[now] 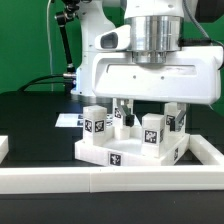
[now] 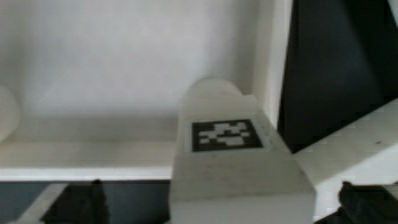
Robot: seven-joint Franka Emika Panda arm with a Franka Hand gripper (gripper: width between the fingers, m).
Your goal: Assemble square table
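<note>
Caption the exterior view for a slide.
Franka arm's open gripper lowered between the tagged white legs standing on the square tabletop, bordered by a long white rail.

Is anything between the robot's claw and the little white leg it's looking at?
Nothing visible does. The open gripper faces the leg directly, and the wrist view shows its tagged face unblocked.

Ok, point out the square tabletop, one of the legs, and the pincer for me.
square tabletop (image 1: 105, 153), exterior view, on its front edge beside the tag.
leg (image 1: 95, 123), exterior view, on the tagged face of the leg nearest that view's left.
pincer (image 1: 125, 110), exterior view, between the dark fingertips, jaws open.
</note>
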